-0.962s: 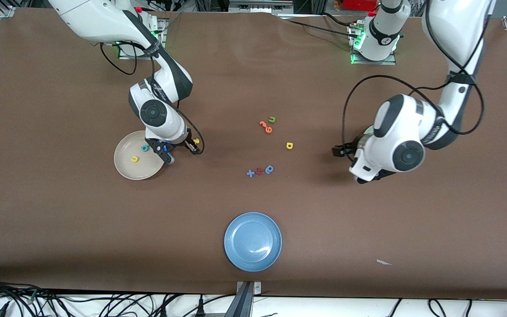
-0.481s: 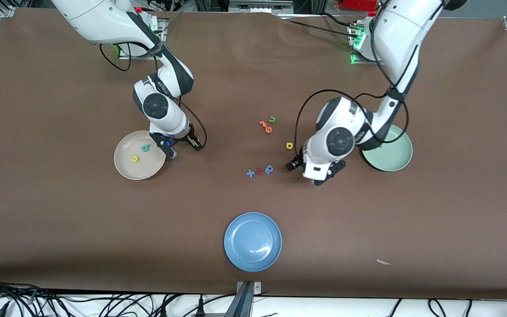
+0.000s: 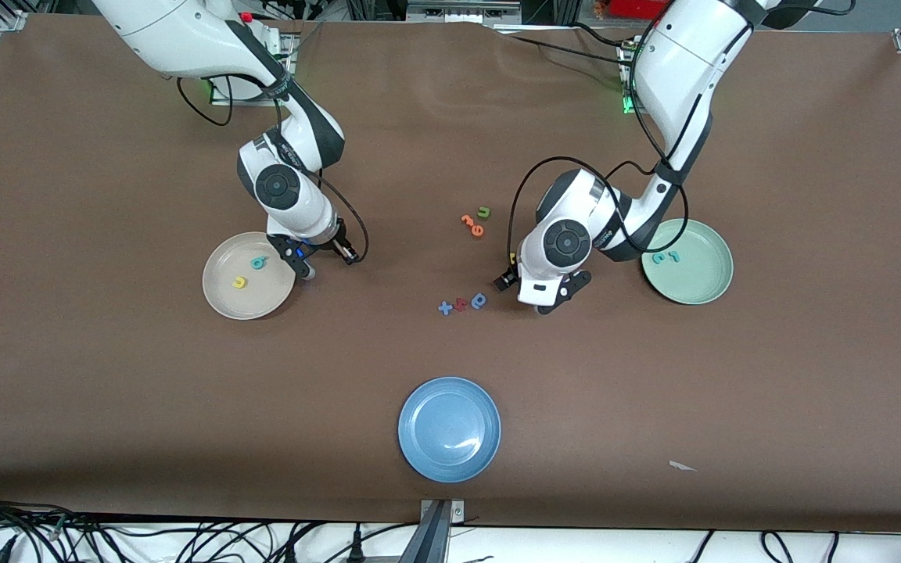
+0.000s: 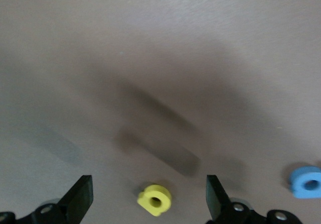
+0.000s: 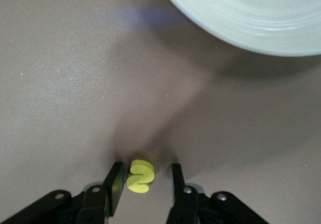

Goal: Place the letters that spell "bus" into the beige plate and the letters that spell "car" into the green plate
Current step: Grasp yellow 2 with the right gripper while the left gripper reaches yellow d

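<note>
Your right gripper (image 5: 143, 176) brackets the yellow s (image 5: 140, 176), not yet pinched; your left gripper (image 4: 148, 201), spread wide, straddles the yellow a (image 4: 155, 200).

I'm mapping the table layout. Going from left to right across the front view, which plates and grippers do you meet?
beige plate → right gripper → blue plate → left gripper → green plate
</note>
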